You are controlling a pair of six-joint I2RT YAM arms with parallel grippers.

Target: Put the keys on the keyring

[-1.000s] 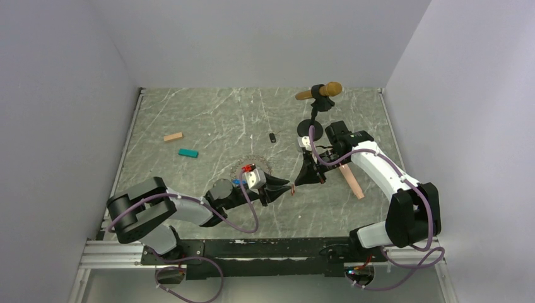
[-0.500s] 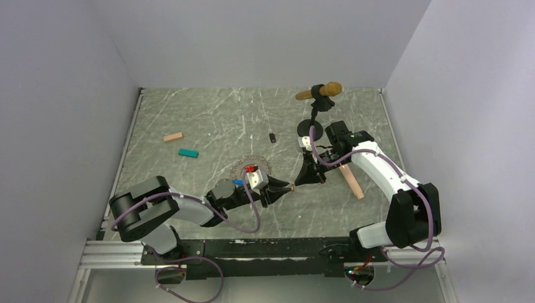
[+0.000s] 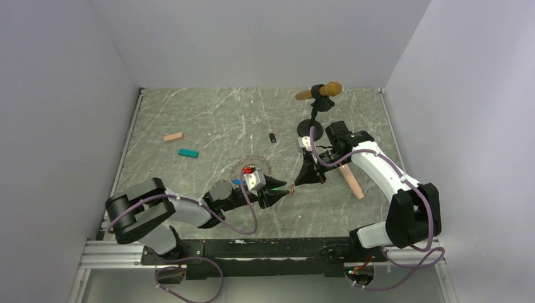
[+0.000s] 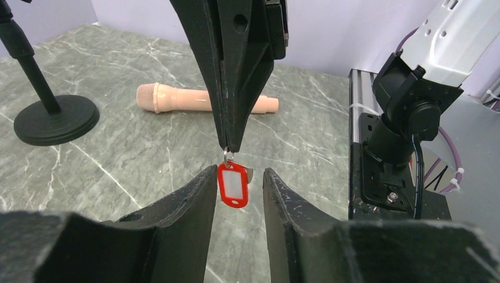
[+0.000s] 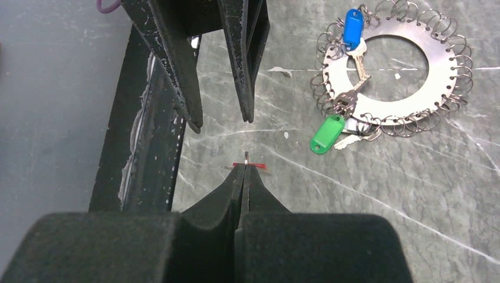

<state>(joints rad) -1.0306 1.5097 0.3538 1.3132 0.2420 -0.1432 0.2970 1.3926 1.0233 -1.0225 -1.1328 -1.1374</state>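
Right gripper (image 4: pixel 227 146) is pinched shut on the small ring (image 4: pixel 226 155) of the red-tag key (image 4: pixel 233 184). The key hangs straight down from the tips, centre of the left wrist view. Left gripper (image 5: pixel 222 122) is part-open and holds nothing. Its fingers (image 4: pixel 191 203) stand either side of the red tag with thin gaps. Can't tell if the finger on the left of that frame grazes the tag.

The keyring (image 5: pixel 439 82) lies flat on the table (image 5: pixel 413 194), upper right of the right wrist view. It's a metal disc edged with wire loops. The blue-tag key (image 5: pixel 352 22) is at its upper-left rim and the green-tag key (image 5: pixel 327 134) at its lower-left rim. Both look hooked on already, but I can't confirm that. So the red one is probably the last.

The step looks like a handover or regrip of the red key in mid-air.

- If you take it with the left, close on the flat faces of the tag, low down, so the small ring stays free above the fingers.
- Close slowly. The tag swings freely and a fast squeeze can twist it edge-on.
- Don't open the right until the tag is visibly clamped, or the key will drop to the table.
- Keep both wrists still while you swap.
- Afterwards you need the small ring exposed and facing a free loop on the keyring's near-left rim, away from the green tag.

The pink microphone (image 4: pixel 203 98) and stand base (image 4: pixel 56 118) are well away, so ignore them.
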